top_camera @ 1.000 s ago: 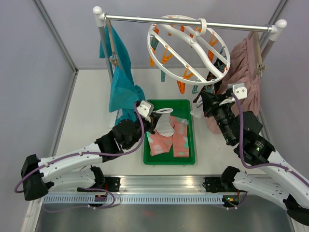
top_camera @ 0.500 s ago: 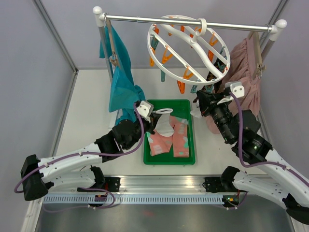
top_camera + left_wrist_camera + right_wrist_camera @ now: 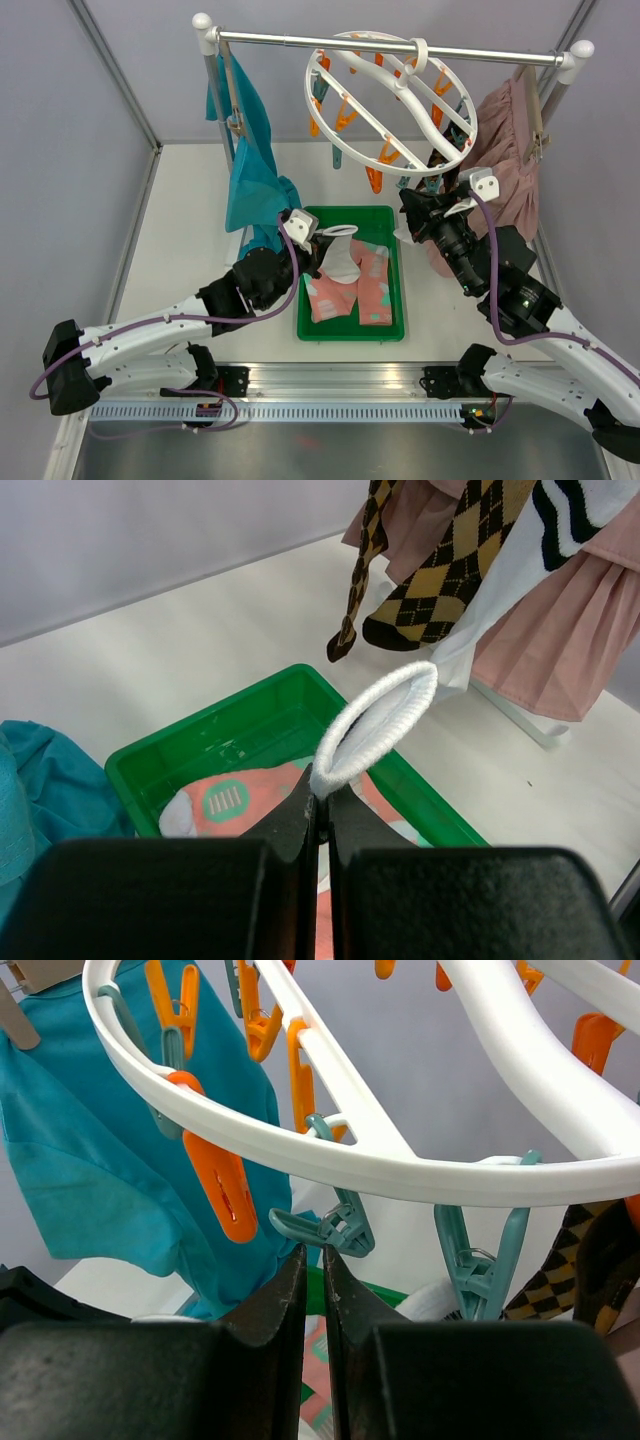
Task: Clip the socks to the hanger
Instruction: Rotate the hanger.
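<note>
The hanger (image 3: 318, 95) is a white ring that hangs tilted from the rail; its rim (image 3: 330, 1155) carries orange and teal clips. My left gripper (image 3: 318, 243) is shut on the cuff of a white sock (image 3: 380, 725), which it holds up over the green tray (image 3: 350, 331). Pink socks (image 3: 352, 285) lie in that tray. Argyle socks (image 3: 420, 590) and a white black-striped sock (image 3: 545, 530) hang clipped from the ring. My right gripper (image 3: 313, 1250) sits just under a teal clip (image 3: 335, 1228), with a narrow gap between its jaws and nothing in it.
A teal garment (image 3: 250, 170) hangs at the rail's left end and a pink pleated skirt (image 3: 510, 140) at its right. The rail (image 3: 300, 38) stands on posts behind the tray. Grey walls close in both sides.
My right gripper has shifted a little left toward the ring's front clips. The left arm and the white sock have stayed put.
</note>
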Motion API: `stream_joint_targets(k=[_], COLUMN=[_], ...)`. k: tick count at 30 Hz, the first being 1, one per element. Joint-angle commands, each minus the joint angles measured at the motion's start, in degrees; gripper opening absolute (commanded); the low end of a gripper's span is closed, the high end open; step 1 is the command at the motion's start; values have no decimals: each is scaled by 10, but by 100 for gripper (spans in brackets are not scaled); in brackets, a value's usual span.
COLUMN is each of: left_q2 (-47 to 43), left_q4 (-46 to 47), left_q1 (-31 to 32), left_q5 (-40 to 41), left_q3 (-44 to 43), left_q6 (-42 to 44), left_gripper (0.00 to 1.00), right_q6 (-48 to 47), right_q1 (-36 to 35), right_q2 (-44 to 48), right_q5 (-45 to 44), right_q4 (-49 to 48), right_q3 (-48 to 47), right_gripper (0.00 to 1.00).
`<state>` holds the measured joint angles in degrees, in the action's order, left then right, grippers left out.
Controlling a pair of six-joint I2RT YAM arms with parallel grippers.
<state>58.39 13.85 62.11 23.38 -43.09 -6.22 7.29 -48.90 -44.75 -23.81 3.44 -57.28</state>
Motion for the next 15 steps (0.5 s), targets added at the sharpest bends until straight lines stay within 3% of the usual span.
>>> stream_joint_targets(k=[1, 15], left_q2=[-10, -12], left_q4=[27, 28], left_q1=[-2, -3], left_q5=[-6, -8], left_q3=[-2, 0], left_q6=[-7, -9], left_gripper=[2, 2], right_q6=[-2, -14], right_q1=[1, 2], right_q2=[-2, -11], right_q5=[13, 27], right_q4=[-19, -52], right_q3=[-9, -4], right_gripper=[17, 22])
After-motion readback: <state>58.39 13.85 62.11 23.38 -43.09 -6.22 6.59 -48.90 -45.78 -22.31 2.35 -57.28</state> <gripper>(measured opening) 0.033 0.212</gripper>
